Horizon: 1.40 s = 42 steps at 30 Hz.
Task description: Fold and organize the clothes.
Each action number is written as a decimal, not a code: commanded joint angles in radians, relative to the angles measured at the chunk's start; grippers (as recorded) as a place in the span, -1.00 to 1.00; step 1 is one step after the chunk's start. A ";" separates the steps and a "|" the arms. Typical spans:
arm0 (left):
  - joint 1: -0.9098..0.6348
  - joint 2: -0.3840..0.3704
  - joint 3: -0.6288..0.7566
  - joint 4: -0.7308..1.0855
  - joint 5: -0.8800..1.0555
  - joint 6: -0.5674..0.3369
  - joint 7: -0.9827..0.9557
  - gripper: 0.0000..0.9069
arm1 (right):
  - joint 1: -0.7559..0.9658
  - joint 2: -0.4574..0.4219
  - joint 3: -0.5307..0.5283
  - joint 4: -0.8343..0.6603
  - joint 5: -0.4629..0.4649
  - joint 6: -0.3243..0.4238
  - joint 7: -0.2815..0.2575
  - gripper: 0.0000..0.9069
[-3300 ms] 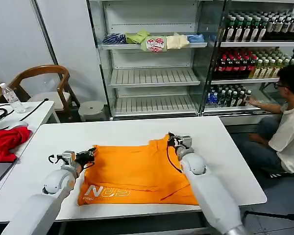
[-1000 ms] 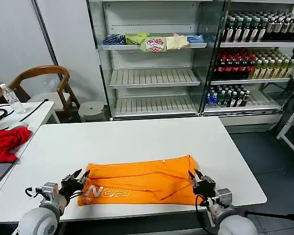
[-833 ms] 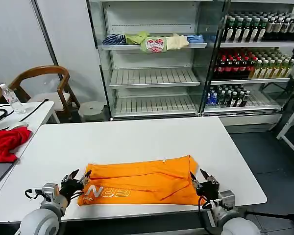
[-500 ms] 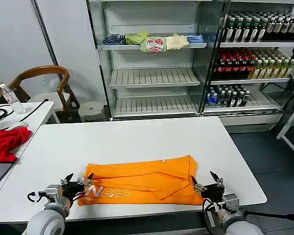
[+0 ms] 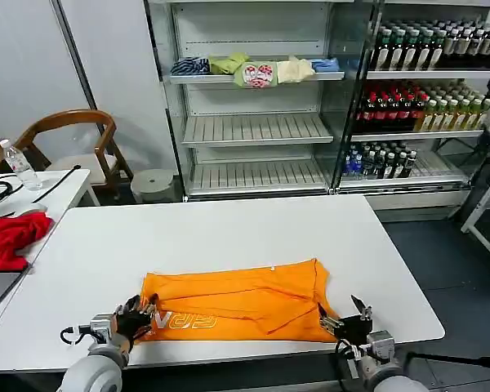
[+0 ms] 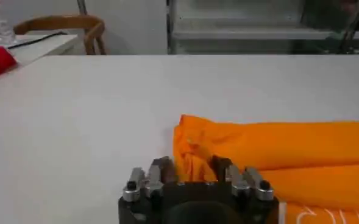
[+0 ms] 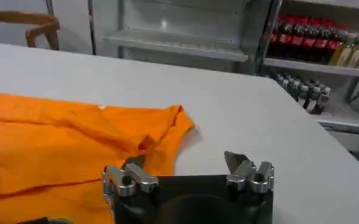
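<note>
Garment: the bright orange short-sleeved T-shirt of soft fabric (image 5: pixel 238 300) lies near the front edge of the white rectangular table (image 5: pixel 229 229), doubled into a long flat band with its pale lettering along the near edge.
What changed: a few seconds ago the shirt was spread wider and both arms reached onto it; now the far half lies over the near half and both arms have drawn back toward the body.
Left gripper: the left gripper (image 5: pixel 139 314) sits at the shirt's left end, fingers shut, orange cloth bunched and clamped between them.
Right gripper: the right gripper (image 5: pixel 343 315) rests just beside the right end, fingers spread wide, holding nothing.
Meaning: the lengthwise fold looks finished; a crosswise fold is probably starting.
Elsewhere: the crumpled red cloth (image 5: pixel 8 237) sits untouched on the side table.
</note>
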<state>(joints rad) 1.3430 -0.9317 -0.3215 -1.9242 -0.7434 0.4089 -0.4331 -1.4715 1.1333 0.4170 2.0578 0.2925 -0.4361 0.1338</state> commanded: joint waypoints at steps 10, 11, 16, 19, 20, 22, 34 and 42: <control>-0.006 0.030 -0.057 -0.010 0.048 0.035 0.023 -1.00 | 0.013 0.004 -0.003 -0.031 -0.014 0.002 0.008 1.00; -0.003 0.044 -0.083 -0.013 0.044 0.040 0.029 -1.00 | 0.017 0.002 -0.002 -0.035 -0.014 0.002 0.009 1.00; 0.026 0.146 -0.249 0.035 0.040 0.060 0.066 -1.00 | 0.027 -0.002 0.001 -0.037 -0.014 0.007 0.017 1.00; 0.065 0.248 -0.368 0.070 0.038 0.076 0.091 -1.00 | 0.024 -0.001 -0.003 -0.010 -0.018 0.007 0.018 1.00; 0.076 0.268 -0.386 0.084 0.038 0.084 0.098 -1.00 | 0.024 -0.002 -0.003 0.002 -0.017 0.005 0.018 1.00; 0.096 0.326 -0.439 0.103 0.038 0.095 0.110 -1.00 | 0.026 -0.003 0.001 0.031 -0.017 0.003 0.017 1.00; 0.085 0.151 -0.255 -0.250 0.031 0.130 0.100 -1.00 | 0.036 -0.057 0.145 0.135 0.051 0.153 -0.042 1.00; 0.008 0.011 0.004 -0.270 0.176 0.113 0.134 -1.00 | -0.011 -0.067 0.219 0.129 0.049 0.150 -0.045 1.00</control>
<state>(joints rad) 1.4003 -0.7771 -0.5662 -2.0645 -0.6875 0.5216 -0.3286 -1.4542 1.0837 0.5459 2.1555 0.3216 -0.3288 0.1058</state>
